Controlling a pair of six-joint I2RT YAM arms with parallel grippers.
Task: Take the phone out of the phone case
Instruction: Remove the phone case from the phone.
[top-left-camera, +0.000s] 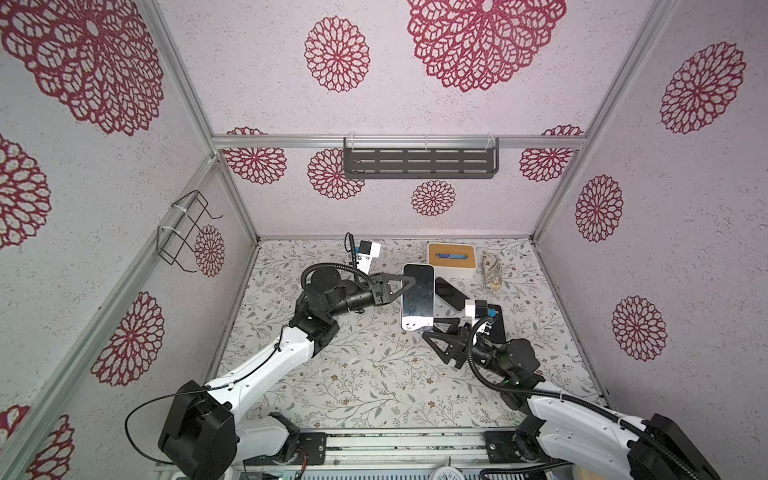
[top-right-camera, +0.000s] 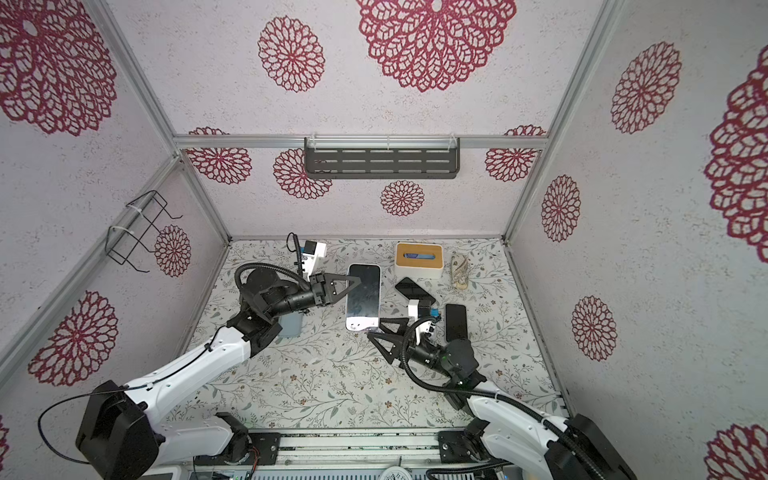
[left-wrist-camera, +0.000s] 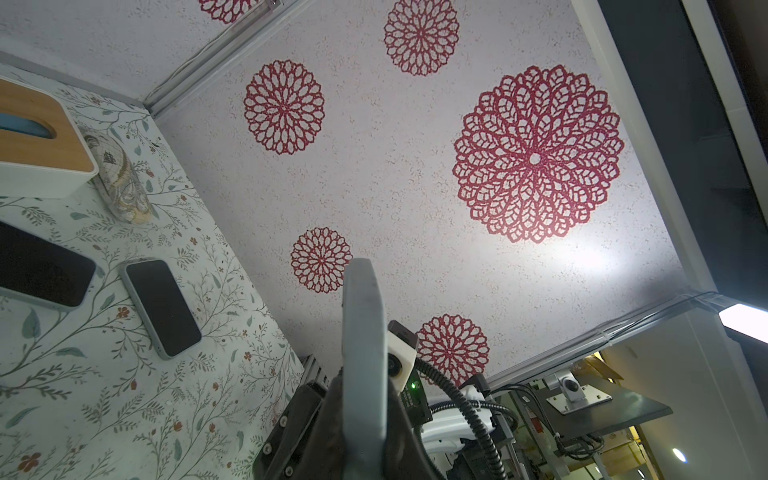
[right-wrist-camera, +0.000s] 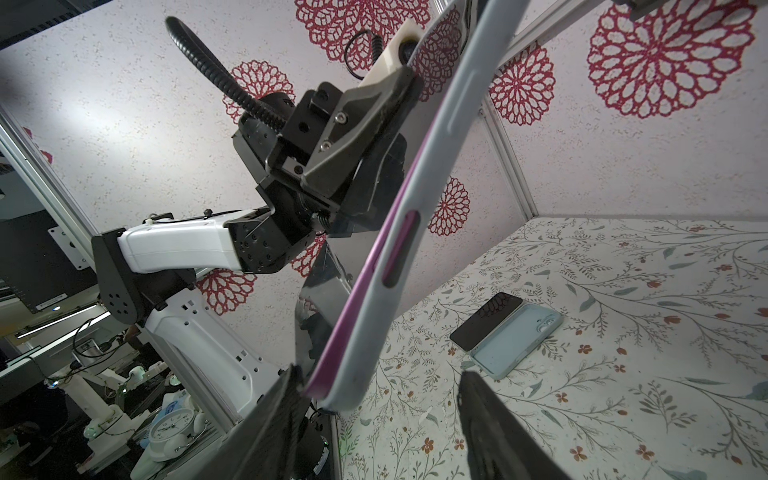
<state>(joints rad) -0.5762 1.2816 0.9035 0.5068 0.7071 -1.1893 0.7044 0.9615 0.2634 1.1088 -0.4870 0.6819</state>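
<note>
Left pincer (top-left-camera: 409, 286) clamps the phone (top-left-camera: 419, 297), inside its phone case (right-wrist-camera: 446, 145), by the 9 o'clock edge, lifted off the tabletop (top-left-camera: 374, 374).
Right pincer (top-left-camera: 428, 329) stands open around the 6 o'clock end, probably placed to peel the case away.

Glossy phone (top-left-camera: 417, 297), matt case (right-wrist-camera: 436, 166)

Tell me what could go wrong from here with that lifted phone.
1. The left gripper pinches the cased phone by one long edge only, in the air. A push at its corner may twist it loose and drop it onto the table or the dark phone nearby.
2. The right gripper has open jaws at the lower corner. Closing there may clamp case and phone together rather than part them.
</note>
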